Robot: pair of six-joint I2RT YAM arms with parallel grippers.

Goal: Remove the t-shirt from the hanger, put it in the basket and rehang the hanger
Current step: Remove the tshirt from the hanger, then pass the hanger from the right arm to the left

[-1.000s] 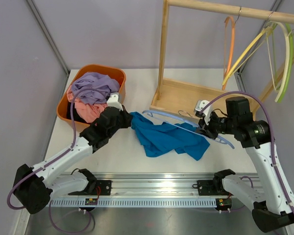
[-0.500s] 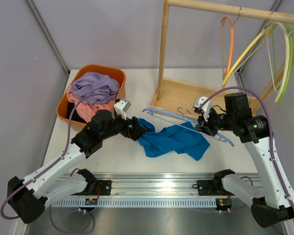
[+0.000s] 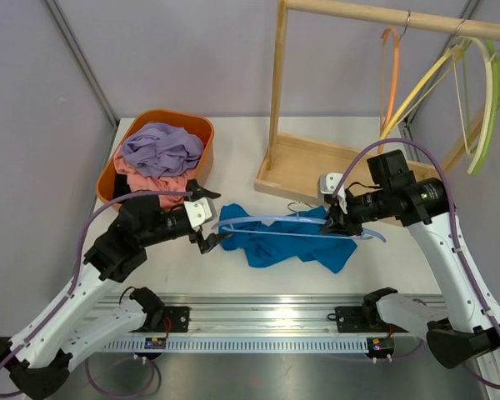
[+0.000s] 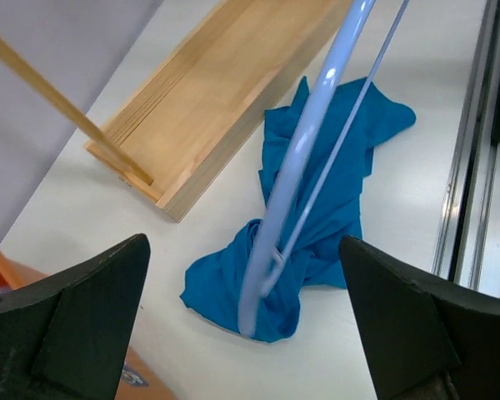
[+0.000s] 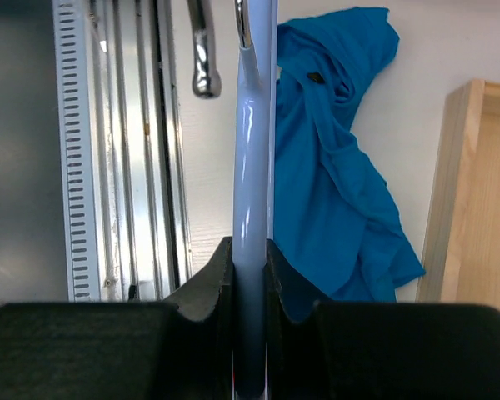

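The blue t-shirt (image 3: 275,246) lies crumpled on the white table. Just above it, the pale blue hanger (image 3: 271,220) is held roughly level, with my right gripper (image 3: 337,222) shut on its right arm. In the right wrist view the hanger (image 5: 254,167) runs straight out from between the jaws, the t-shirt (image 5: 333,167) to its right. My left gripper (image 3: 210,227) stands open just left of the shirt, holding nothing. In the left wrist view the hanger's (image 4: 296,183) near end hangs over the t-shirt (image 4: 333,208); whether cloth still catches on it I cannot tell.
An orange basket (image 3: 110,179) full of clothes sits at the back left. The wooden rack's base (image 3: 317,162) lies behind the shirt, with several hangers (image 3: 475,92) on its rail at the upper right. A metal rail (image 3: 258,312) runs along the near edge.
My left gripper opened, let go of the shirt's left end and rose. My right gripper carried the hanger leftwards, so it now hangs level above the shirt.
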